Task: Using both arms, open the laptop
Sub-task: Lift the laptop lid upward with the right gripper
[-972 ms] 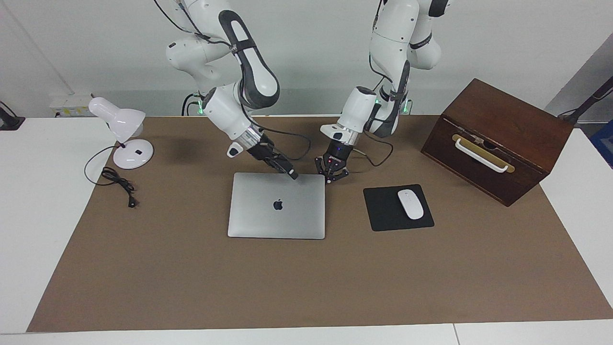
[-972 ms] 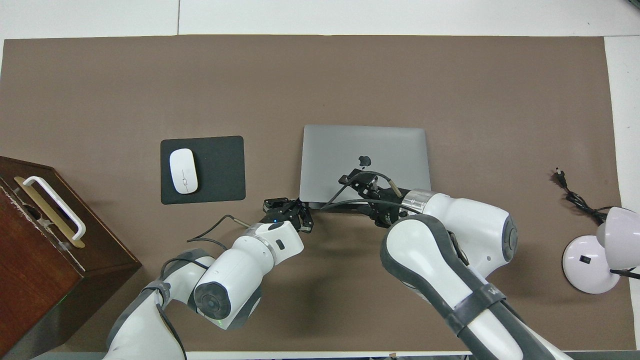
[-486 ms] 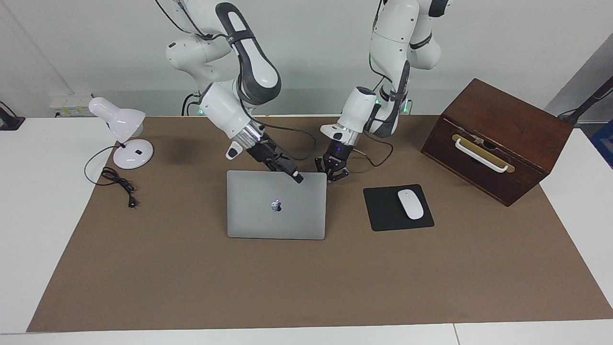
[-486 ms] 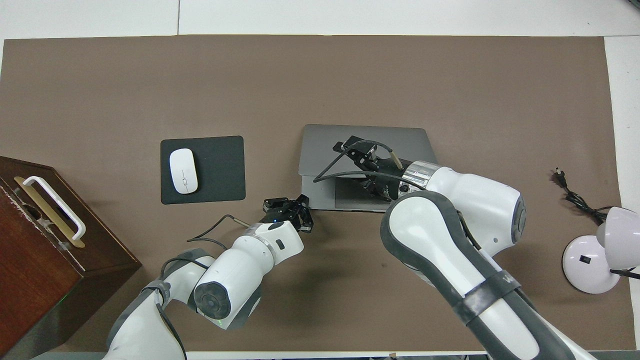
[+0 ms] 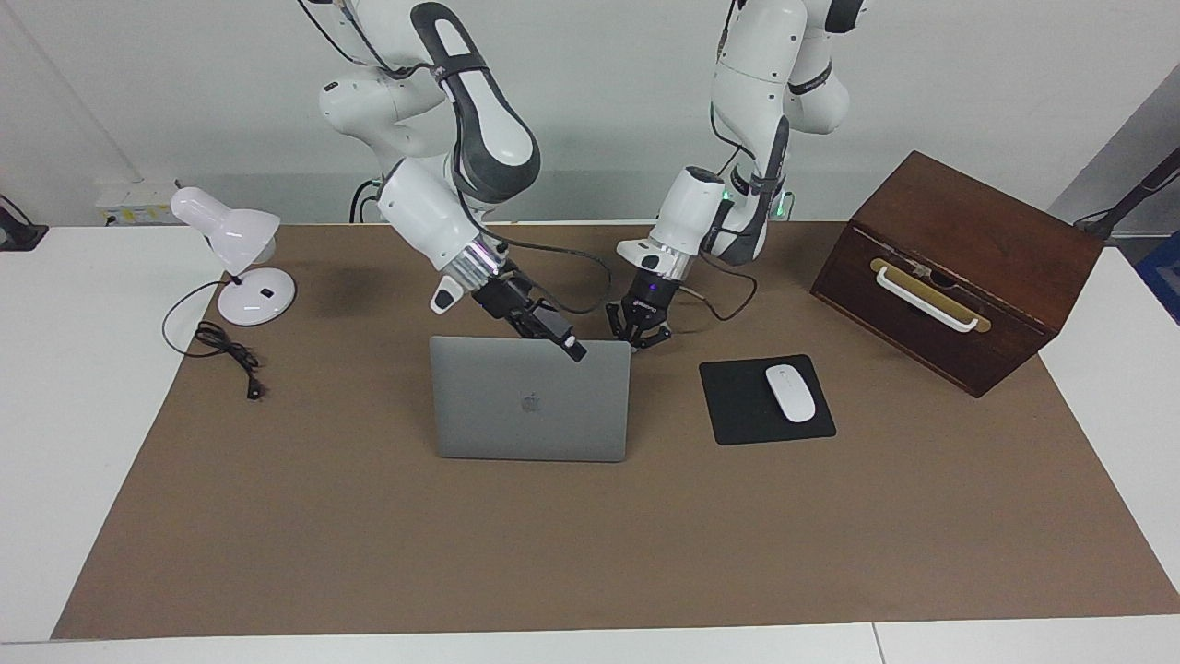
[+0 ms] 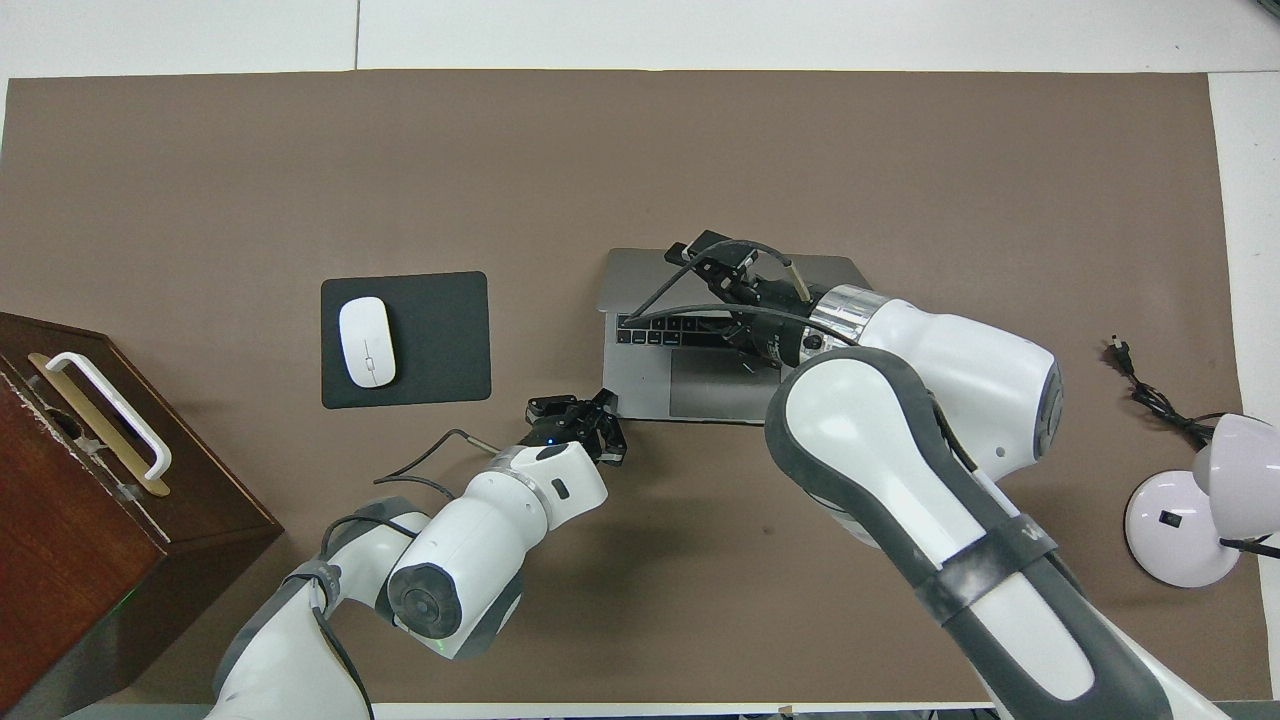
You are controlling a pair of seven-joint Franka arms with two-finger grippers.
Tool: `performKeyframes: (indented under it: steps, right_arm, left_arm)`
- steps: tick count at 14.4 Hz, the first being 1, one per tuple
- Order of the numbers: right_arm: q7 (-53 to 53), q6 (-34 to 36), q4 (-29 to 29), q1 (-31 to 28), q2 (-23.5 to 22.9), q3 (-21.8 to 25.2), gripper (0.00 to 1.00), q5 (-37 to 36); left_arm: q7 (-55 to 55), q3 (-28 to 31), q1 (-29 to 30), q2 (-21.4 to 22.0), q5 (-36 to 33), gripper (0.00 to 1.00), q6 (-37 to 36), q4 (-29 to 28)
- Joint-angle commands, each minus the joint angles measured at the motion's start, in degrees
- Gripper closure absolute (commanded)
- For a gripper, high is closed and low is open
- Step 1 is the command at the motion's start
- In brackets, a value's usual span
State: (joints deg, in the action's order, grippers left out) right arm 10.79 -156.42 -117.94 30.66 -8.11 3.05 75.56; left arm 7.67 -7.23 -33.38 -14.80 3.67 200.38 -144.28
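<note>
The silver-grey laptop stands in the middle of the brown mat with its lid lifted steeply; the apple logo faces away from the robots. In the overhead view its keyboard deck and dark trackpad show. My right gripper is at the lid's top edge and is open; it also shows over the lid in the overhead view. My left gripper is low at the deck's corner nearest the left arm, fingers shut, and it shows there in the overhead view too.
A black mouse pad with a white mouse lies beside the laptop toward the left arm's end. A brown wooden box with a white handle stands at that end. A white desk lamp and its cable are at the right arm's end.
The lid has swung up from flat and closed to steeply raised, with my right gripper rising at its edge. The keyboard now shows. My left gripper has stayed at the deck's corner.
</note>
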Motion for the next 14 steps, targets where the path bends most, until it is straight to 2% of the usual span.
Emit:
performKeyframes:
  steps: [1,10,14]
  right_arm:
    - [-2.79,-0.55,3.32,-0.95,-1.64,-0.24,0.0,1.17]
    - [-2.96,1.02,7.81,-3.23,-3.4,-0.32,0.0,-4.09]
    - [-3.05,5.33,10.01,-5.95,-4.19,-0.33,0.0,-7.62]
  left_arm:
    - [-1.69,0.55,0.25,-4.62,0.29,1.0,0.45,2.07]
    - [-1.78,0.55,0.25,-4.98,0.29,1.0,0.45,2.16]
    - [-1.69,0.55,0.25,-4.98,0.29,1.0,0.45,2.16]
